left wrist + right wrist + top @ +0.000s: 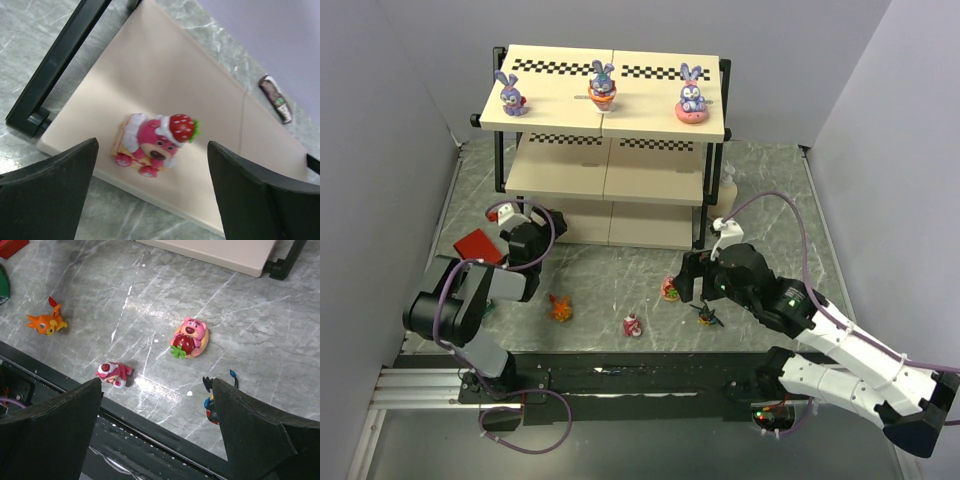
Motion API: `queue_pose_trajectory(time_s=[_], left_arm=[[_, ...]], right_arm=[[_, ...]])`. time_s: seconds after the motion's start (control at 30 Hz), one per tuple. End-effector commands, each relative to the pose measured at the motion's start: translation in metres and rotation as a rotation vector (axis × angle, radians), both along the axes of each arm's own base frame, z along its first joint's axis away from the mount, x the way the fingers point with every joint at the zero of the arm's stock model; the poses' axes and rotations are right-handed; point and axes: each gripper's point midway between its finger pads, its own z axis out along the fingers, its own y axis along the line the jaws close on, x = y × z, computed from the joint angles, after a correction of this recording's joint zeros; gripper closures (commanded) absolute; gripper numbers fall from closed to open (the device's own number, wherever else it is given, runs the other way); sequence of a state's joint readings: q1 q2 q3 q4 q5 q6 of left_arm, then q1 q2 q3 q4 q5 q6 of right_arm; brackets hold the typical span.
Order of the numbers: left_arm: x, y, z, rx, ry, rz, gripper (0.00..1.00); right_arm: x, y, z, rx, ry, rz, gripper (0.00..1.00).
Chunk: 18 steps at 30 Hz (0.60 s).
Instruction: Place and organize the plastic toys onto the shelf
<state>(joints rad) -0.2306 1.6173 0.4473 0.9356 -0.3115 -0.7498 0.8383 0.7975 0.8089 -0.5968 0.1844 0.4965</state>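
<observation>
- Left gripper (152, 143): jaws spread wide, gripping nothing. A red-pink strawberry-capped figure (152, 142) sits between the fingers, clear of both.
- That figure rests on the lowest board (165, 75) of the shelf (570, 170), close to the board's edge.
- Right gripper (157, 381): jaws likewise wide apart and empty, hanging over the table (250, 315).
- On the table below it: pink bear (190, 337), small pink figure (114, 372) on its side, orange creature (46, 322), dark blue winged one (212, 402) just beside the right finger.
- Top board: three bunnies (603, 83) in a row, spaced apart.
</observation>
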Motion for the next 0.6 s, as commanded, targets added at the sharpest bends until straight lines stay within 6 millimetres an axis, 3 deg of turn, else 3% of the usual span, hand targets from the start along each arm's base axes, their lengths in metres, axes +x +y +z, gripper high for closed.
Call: queue_pose_trajectory(time_s=[0.0,0.07,0.23,0.43,0.57], left_arm=[[-0.002,-0.005,0.034,-0.048,-0.084,-0.018,0.01],[-0.011,-0.004,0.031,-0.05,-0.068,-0.01,0.01],[-0.028,-0.002,0.045,-0.071,-0.088,0.001,0.04],[-0.054,-0.003,0.045,-0.077,-0.032,-0.001,0.04],[-0.079,-0.003,0.052,-0.108,-0.036,-0.03,0.04]], right_arm=[[0.003,0.007,-0.004,0.001,-0.014,0.037,0.02],[0.002,0.013,-0.005,0.005,-0.018,0.072,0.02],[0.0,0.03,-0.008,0.033,-0.032,0.164,0.01],[-0.016,0.069,-0.012,0.109,-0.081,0.382,0.01],[-0.033,0.099,-0.031,0.066,-0.096,0.531,0.02]])
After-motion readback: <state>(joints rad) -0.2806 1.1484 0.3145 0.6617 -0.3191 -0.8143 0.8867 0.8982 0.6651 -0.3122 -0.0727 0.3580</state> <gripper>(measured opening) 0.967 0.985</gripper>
